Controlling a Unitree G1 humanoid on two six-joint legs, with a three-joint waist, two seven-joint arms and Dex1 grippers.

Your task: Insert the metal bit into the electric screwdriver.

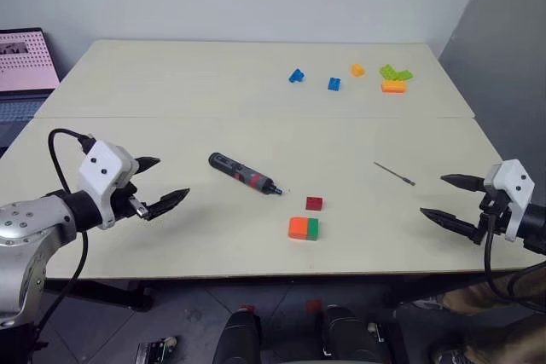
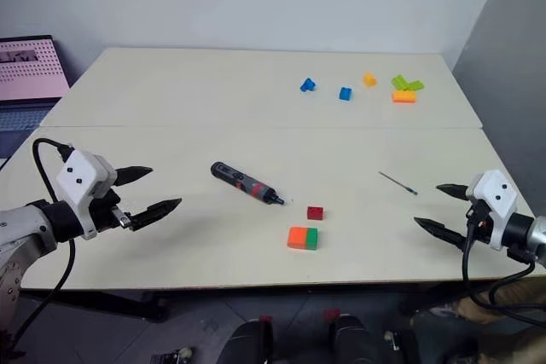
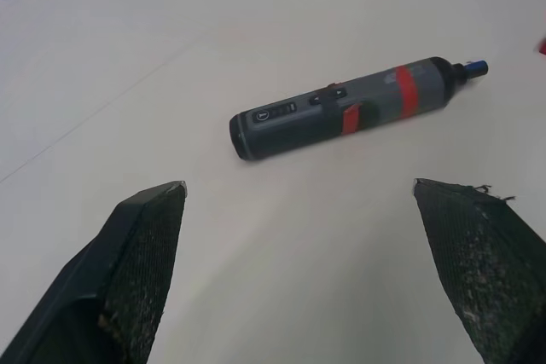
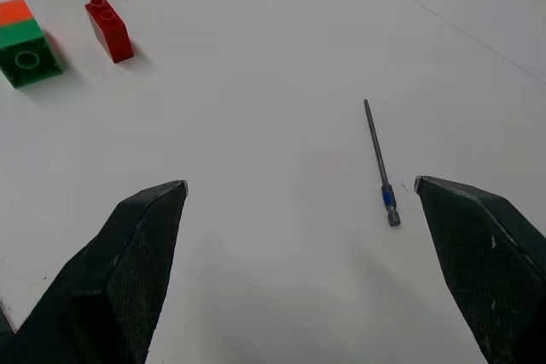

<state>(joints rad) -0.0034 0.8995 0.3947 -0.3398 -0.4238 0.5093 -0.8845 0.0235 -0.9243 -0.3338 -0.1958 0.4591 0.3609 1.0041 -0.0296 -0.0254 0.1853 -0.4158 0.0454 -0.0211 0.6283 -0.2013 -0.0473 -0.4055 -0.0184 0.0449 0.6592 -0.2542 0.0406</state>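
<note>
Between electric screwdriver [image 1: 244,173] and metal bit [image 1: 394,174], red brick [image 1: 315,203], orange-green block [image 1: 303,228], end effectors released

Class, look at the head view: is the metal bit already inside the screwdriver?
No. The bit lies bare on the table, well apart from the screwdriver.

The electric screwdriver [image 1: 245,174] is dark grey with red bands. The metal bit [image 4: 380,164] is grey, ringed blue. At the screwdriver's five o'clock lies an orange-and-green block [image 1: 303,228].
</note>
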